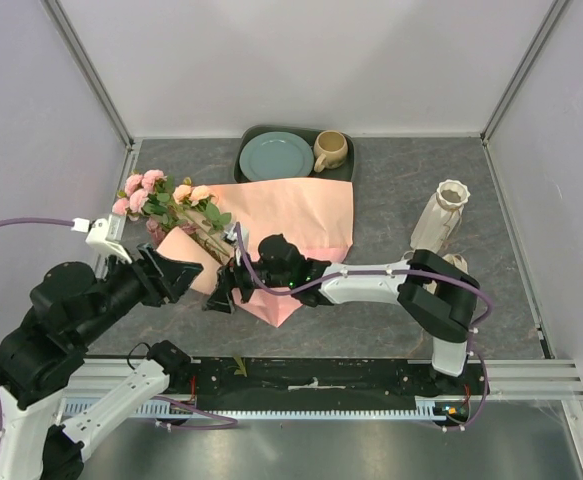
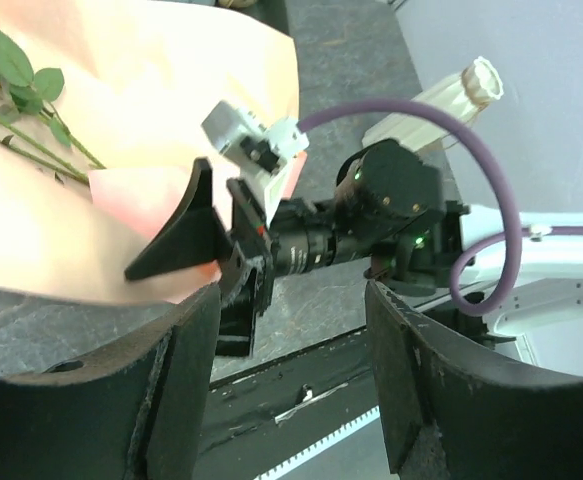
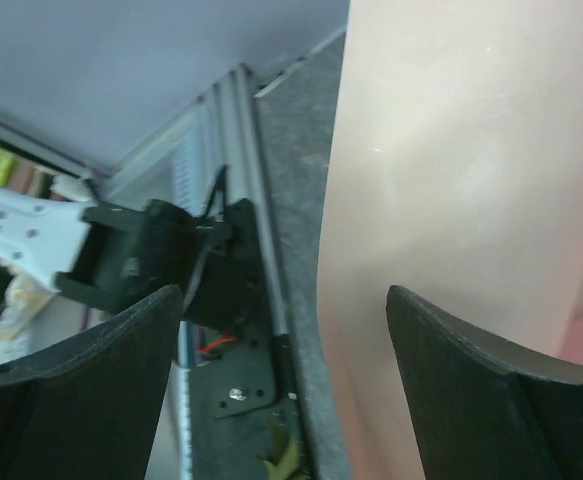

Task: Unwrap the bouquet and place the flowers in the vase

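Cream ribbed vase (image 1: 443, 215) stands at the table's (image 1: 401, 165) right side, well apart from the flowers (image 1: 161, 195). Those lie at left, stems on the unfolded salmon paper (image 1: 291, 205), blooms past its edge. Dark tray (image 1: 242, 160) at back holds a teal plate (image 1: 276, 155) & tan mug (image 1: 329, 150). My R gripper (image 1: 223, 288) hovers over the paper's near-left part, jaws spread, gripping nothing. L gripper (image 1: 193, 272) sits well above, facing it, also released. In left wrist view the R arm & its purple cable (image 2: 491, 190) stand btwn me & the vase.
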Controlling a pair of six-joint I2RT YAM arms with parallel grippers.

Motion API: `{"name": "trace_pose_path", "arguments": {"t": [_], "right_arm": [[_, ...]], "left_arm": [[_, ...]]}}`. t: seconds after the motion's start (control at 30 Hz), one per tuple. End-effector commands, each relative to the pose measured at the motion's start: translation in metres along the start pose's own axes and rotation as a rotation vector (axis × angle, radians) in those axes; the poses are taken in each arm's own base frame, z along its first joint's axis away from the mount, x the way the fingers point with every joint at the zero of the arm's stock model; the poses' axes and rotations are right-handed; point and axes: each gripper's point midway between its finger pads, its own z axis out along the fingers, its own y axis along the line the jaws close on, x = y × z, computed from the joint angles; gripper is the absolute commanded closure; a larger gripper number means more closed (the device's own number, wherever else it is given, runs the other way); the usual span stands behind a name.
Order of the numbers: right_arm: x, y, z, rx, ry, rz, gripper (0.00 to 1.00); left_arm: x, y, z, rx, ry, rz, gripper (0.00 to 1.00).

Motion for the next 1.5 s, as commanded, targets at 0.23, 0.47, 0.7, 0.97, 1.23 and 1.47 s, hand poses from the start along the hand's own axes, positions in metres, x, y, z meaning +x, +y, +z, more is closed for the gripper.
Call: {"name": "trace_pose_path", "arguments": {"t": [0.23, 0.47, 0.7, 0.97, 1.23, 1.47], "right_arm": [[0.018, 0.131, 0.012, -0.399, 0.012, 0.173, 0.02], [-0.012, 0.100, -0.025, -0.217, -0.075, 0.097, 0.02], [0.019, 0.012, -0.037, 0.235, -0.063, 0.146, 0.07], [0.008, -0.081, -0.124, 0.688, -0.208, 0.214, 0.03], [0.023, -0.097, -0.161, 0.662, -0.254, 0.263, 0.02], [0.017, -0.090, -0.177, 0.660, -0.287, 0.225, 0.02]], "left_arm": [[-0.017, -0.006, -0.002, -0.001, -0.049, -0.004, 0.34], [0.013, 0.003, 0.027, -0.027, 0.054, -0.061, 0.36], [0.054, 0.019, 0.070, -0.078, 0.161, -0.150, 0.38], [0.117, 0.058, 0.128, -0.198, 0.272, -0.238, 0.34], [0.152, 0.087, 0.164, -0.329, 0.358, -0.319, 0.23], [0.190, 0.120, 0.167, -0.437, 0.365, -0.560, 0.21]]}}
